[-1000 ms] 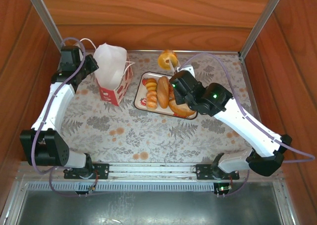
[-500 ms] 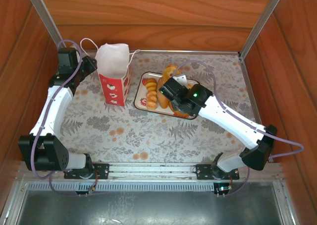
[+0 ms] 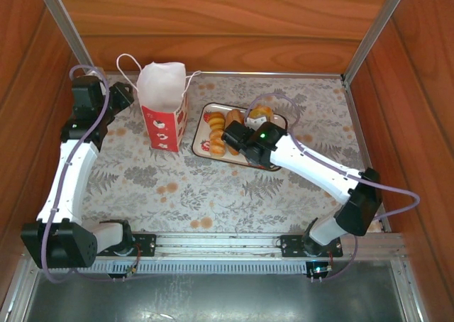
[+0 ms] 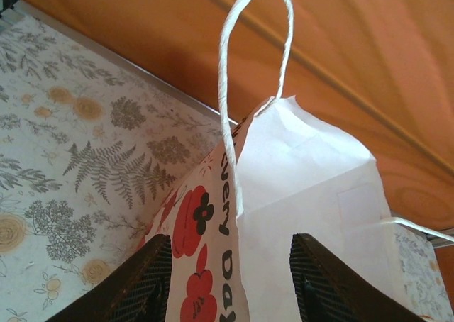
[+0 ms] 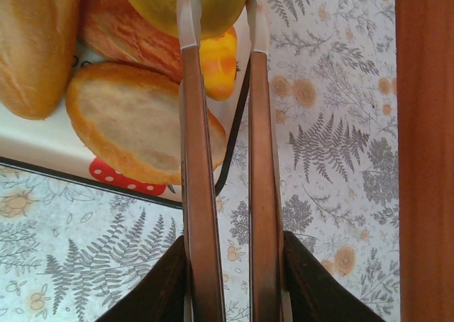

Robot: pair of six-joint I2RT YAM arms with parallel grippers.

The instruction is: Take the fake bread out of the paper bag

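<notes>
The paper bag stands upright at 10 o'clock, the left gripper spread just beside it. The tray at 12 o'clock carries fake bread; the right gripper pinches 1 roll at its 2 o'clock corner.

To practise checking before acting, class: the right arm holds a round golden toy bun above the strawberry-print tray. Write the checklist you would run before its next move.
1. Round golden toy bun pinched between the right fingers: ok.
2. Bun above the white strawberry-print tray: ok.
3. Bare spot beneath the bun: cannot tell; a halved toy roll lies close by.
4. White and red paper bag upright: ok.
5. Left fingers apart, clear of the bag's edge: ok.
6. Bag emptied: cannot tell; its inside is hidden.
</notes>
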